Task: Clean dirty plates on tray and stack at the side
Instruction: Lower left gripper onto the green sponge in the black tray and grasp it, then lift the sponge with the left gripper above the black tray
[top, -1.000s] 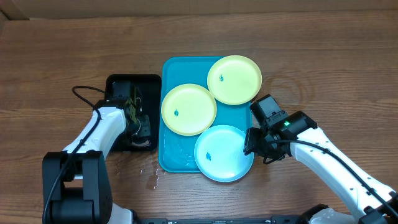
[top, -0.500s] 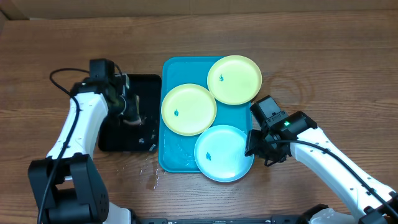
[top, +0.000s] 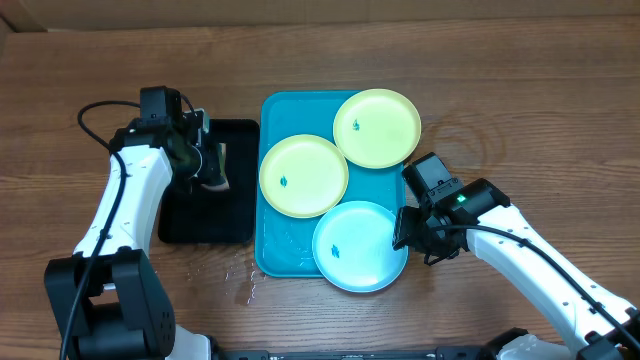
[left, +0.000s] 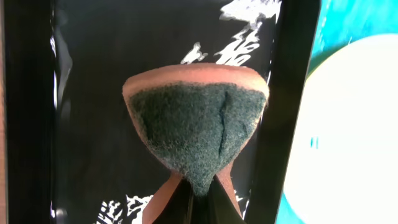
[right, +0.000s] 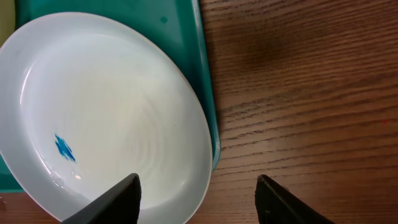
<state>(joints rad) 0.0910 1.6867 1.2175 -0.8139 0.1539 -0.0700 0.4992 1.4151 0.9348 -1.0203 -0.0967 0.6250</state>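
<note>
- the turquoise tray (top: 283, 243) sits mid-surface, and all three plates are on it, none stacked at the side yet.
- one pale yellow-green plate (top: 377, 127) is at the tray's far right corner, its edge riding out over the rim.
- the second yellow-green plate (top: 303, 176) lies towards the tray's left side, tucked just under the edge of the first.
- the light blue plate (top: 360, 246) is at the tray's near right corner, overhanging the right rim and the near rim a little.
- each plate shows a small blue speck near its middle.
- your left fingers (top: 200, 158) are pressed tight on a sponge (left: 196, 127), green scouring face towards the wrist camera, orange-brown body behind it.
- that sponge hangs over the black tray (top: 235, 225), which lies just beside the turquoise tray's left edge and looks wet and shiny.
- your right fingers (right: 121, 198) are spread wide at the tray's right rim, with nothing pinched.
- one right fingertip is over the blue plate's edge, the other out over the bare wooden surface (right: 298, 93) to the right of the tray.
- whether that fingertip touches the plate, you cannot tell from here.
- a few water drops (top: 240, 275) glint on the surface off the tray's near left corner.
</note>
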